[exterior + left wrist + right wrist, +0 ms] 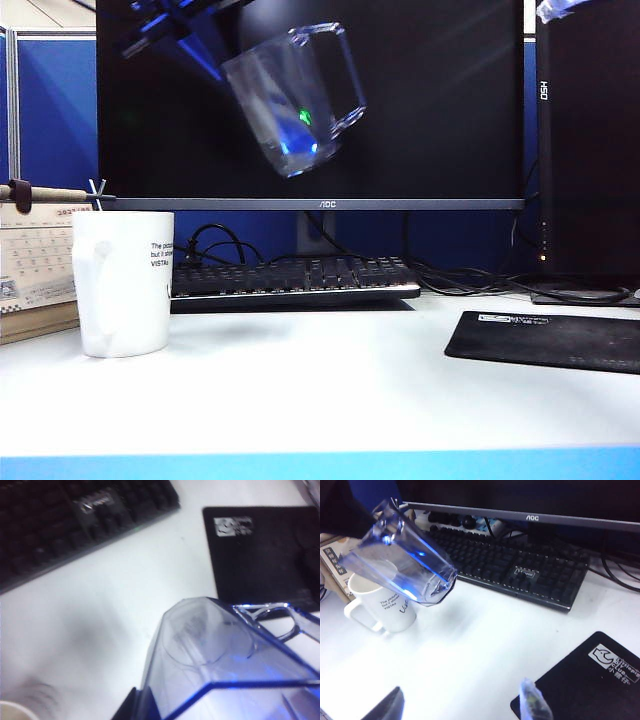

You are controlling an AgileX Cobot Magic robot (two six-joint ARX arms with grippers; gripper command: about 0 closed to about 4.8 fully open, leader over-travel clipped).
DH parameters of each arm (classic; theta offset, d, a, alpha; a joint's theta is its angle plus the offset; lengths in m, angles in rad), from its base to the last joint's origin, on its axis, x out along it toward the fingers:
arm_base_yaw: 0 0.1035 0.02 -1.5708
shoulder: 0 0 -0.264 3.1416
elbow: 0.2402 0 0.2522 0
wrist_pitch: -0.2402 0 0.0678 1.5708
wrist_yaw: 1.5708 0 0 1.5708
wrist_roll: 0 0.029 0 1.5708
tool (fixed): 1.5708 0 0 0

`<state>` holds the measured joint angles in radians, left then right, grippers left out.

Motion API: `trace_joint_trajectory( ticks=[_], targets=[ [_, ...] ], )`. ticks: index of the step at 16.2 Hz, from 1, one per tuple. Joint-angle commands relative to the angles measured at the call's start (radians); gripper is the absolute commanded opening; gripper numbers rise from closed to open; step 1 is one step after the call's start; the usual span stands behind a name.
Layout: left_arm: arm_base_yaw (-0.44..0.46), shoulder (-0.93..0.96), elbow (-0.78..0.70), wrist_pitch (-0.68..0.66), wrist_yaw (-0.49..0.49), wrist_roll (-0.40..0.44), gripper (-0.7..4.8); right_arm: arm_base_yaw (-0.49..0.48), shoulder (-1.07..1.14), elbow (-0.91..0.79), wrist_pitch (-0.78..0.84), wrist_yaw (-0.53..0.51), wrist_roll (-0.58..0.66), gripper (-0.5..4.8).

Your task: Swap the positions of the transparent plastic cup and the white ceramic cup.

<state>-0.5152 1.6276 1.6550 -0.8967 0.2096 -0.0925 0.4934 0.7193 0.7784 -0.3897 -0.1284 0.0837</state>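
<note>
The transparent plastic cup (295,95) hangs tilted high in front of the monitor, handle up and to the right. My left gripper (185,35) is shut on its rim from the upper left. In the left wrist view one dark finger (136,706) presses the cup's wall (220,660). The white ceramic cup (123,283) stands upright on the table at the left, below the lifted cup (405,562), with its handle (362,617) turned away from the keyboard. My right gripper (460,707) hovers open over bare table beside the mouse pad, holding nothing; only its tip (560,8) shows in the exterior view.
A black keyboard (295,275) lies under the monitor (400,100). A black mouse pad (548,340) sits at the right, with a second dark monitor (590,140) behind it. A desk calendar (35,265) stands just left of the white cup.
</note>
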Motion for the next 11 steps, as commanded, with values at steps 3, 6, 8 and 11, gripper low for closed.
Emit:
trace_joint_trajectory(
  ticks=[3, 6, 8, 11],
  targets=[
    [-0.005, 0.064, 0.066, -0.063, 0.116, 0.031, -0.06, 0.0, -0.008, 0.005, -0.006, -0.002, -0.005, 3.01],
    [-0.018, 0.126, 0.066, -0.049, 0.174, 0.055, -0.06, 0.0, -0.008, 0.005, -0.006, -0.002, -0.006, 3.01],
    [-0.03, 0.165, 0.067, -0.024, 0.173, 0.059, -0.06, 0.0, -0.008, 0.005, -0.008, -0.002, -0.006, 3.01],
    [-0.033, 0.198, 0.067, -0.031, 0.128, 0.06, -0.06, 0.0, -0.008, 0.005, -0.011, -0.003, -0.006, 3.01]
  ],
)
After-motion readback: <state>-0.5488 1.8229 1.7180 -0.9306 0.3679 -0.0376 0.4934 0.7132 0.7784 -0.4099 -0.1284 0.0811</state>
